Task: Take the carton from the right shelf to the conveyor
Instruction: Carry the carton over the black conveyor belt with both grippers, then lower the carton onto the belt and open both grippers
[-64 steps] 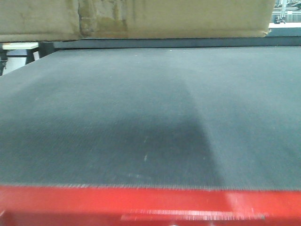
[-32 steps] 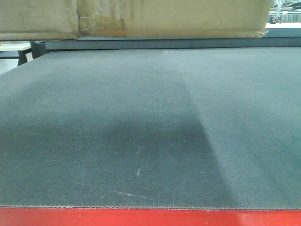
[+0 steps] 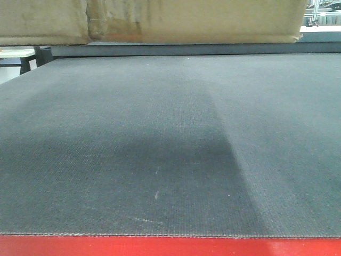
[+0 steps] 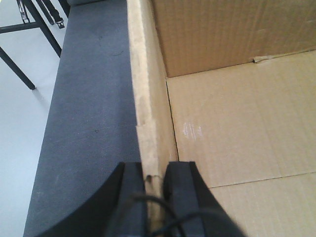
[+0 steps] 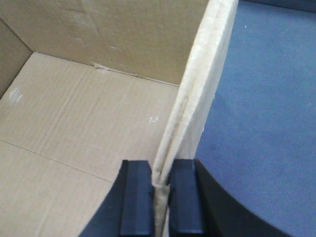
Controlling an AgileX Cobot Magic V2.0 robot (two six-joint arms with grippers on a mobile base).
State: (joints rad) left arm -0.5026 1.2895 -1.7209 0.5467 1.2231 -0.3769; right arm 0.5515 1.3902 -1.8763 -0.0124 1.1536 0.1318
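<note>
We're holding the carton (image 3: 192, 21) at the conveyor's (image 3: 170, 138) far edge, left fingers (image 4: 137, 186) and right fingers (image 5: 142, 197) each pinching a wall. Placing step, we reckon: lower it flat, then let go.

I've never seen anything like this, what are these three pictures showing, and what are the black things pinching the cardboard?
This is a two-armed robot. The front camera looks across a grey conveyor with a red edge; the carton shows at the top. The other two cameras sit on the wrists. The black things are grippers: the left gripper pinches one wall of the open carton, the right gripper the opposite wall. Its visible inside is bare.
</note>
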